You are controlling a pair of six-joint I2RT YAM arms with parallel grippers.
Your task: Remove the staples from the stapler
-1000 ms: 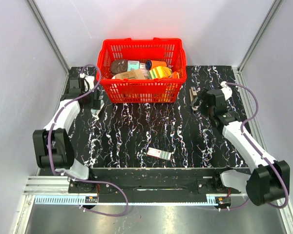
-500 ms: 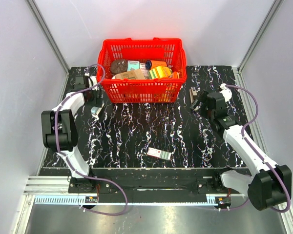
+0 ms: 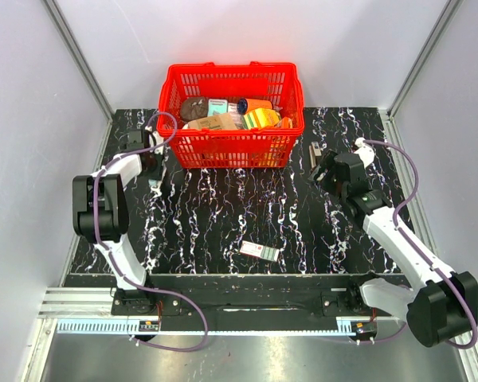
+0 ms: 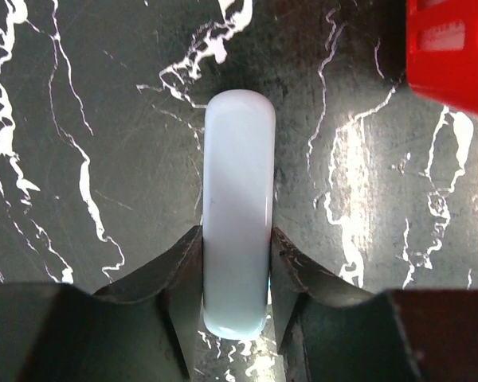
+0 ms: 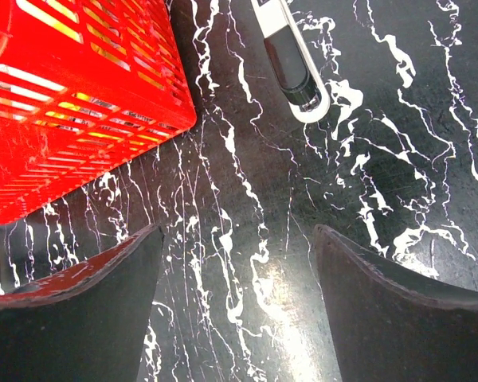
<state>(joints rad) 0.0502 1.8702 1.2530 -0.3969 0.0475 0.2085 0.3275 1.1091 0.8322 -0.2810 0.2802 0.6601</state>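
Observation:
The stapler (image 4: 237,199), pale teal-blue and elongated, lies on the black marbled table left of the red basket; in the top view only a pale tip of the stapler (image 3: 154,185) shows under the wrist. My left gripper (image 4: 236,232) points down over it, both fingers pressed against its long sides near its near end, shut on it. My right gripper (image 5: 237,231) hangs open over bare table right of the basket, nothing between its fingers; from above, the right gripper (image 3: 325,169) is far from the stapler.
The red basket (image 3: 231,148), full of groceries, stands at the back centre; its corner (image 5: 80,103) is close to my right fingers. A thin dark bar in a white rim (image 5: 295,76) lies beyond the right gripper. A white-and-red carton (image 3: 260,251) lies near the front.
My left gripper has come down and closed its fingers onto the stapler's sides while the left arm folded up. The right gripper has shifted slightly and narrowed a little, still open.

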